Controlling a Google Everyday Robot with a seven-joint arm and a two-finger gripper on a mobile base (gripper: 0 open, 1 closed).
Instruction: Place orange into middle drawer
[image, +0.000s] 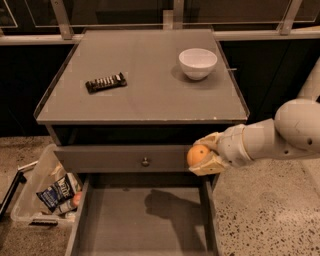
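My gripper (204, 154) comes in from the right on a white arm and is shut on the orange (198, 154). It holds the fruit in the air in front of the cabinet's right side, level with the grey drawer front with the round knob (145, 161). The middle drawer (145, 220) is pulled out below, with a bare grey floor. The orange hangs above the drawer's back right corner, and the gripper's shadow falls on the floor of the drawer.
A white bowl (198, 63) and a dark rectangular bar (105, 82) lie on the cabinet top (145, 95). A clear plastic bin (42, 192) with packets stands on the floor to the left. Speckled floor lies to the right.
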